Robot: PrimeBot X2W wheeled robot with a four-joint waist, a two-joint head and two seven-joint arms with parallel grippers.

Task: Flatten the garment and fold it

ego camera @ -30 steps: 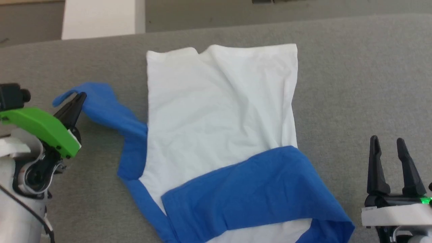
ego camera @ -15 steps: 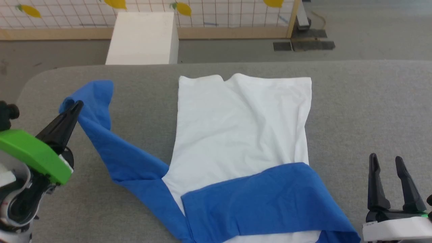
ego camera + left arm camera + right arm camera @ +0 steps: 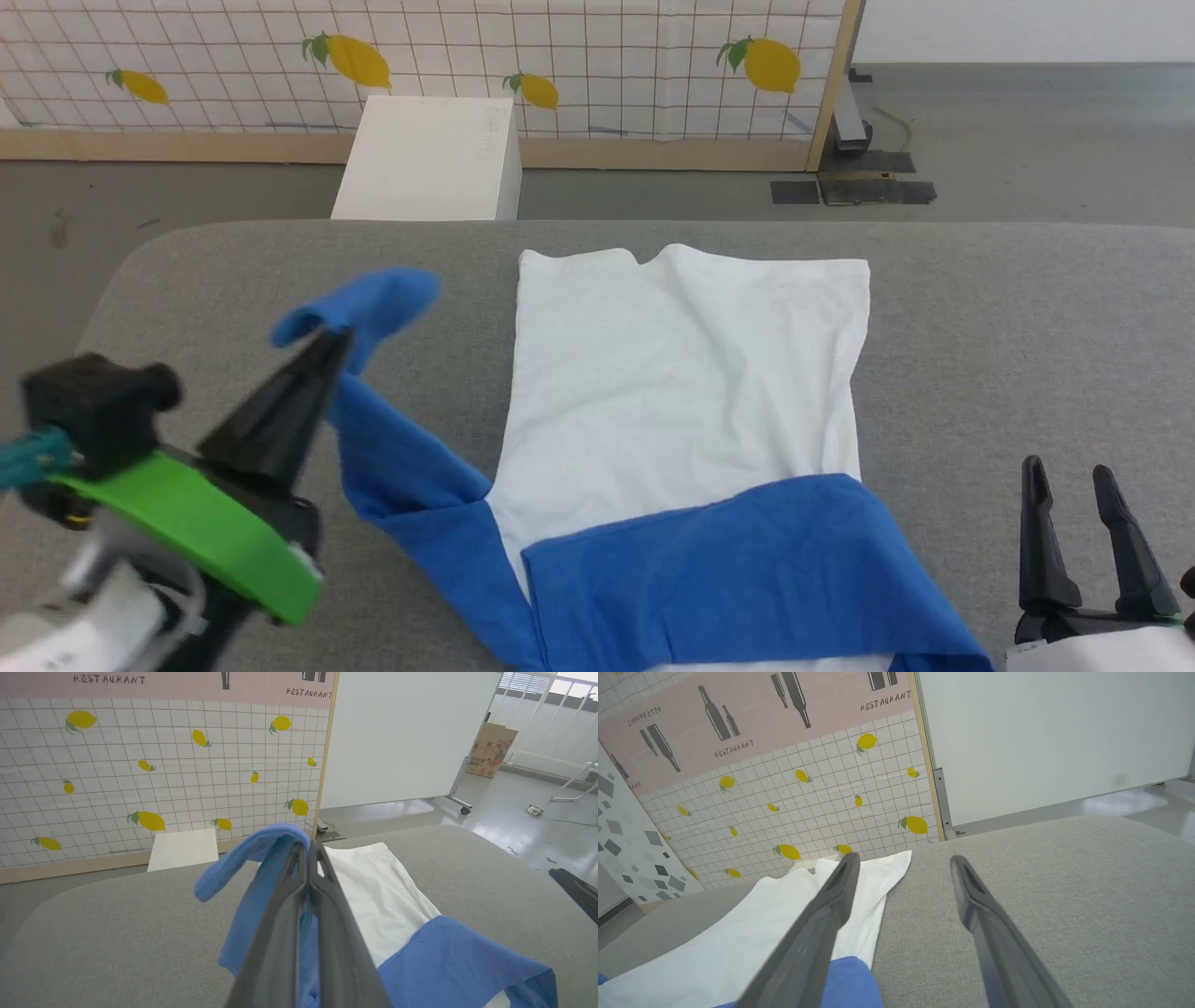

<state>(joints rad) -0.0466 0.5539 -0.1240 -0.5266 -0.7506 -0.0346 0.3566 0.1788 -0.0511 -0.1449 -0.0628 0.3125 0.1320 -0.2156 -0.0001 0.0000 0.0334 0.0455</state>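
The left jaws are pressed together on the royal-blue long sleeve of the soft white cotton T-shirt, holding it raised off the flat grey fabric-covered surface. To the right of those jaws the white body lies spread out and lightly creased. Nearer the right jaws, a blue band lies doubled across it. The right jaws are spread and empty, just right of that band. As I judge it, flattening is done, and the folding proper is under way.
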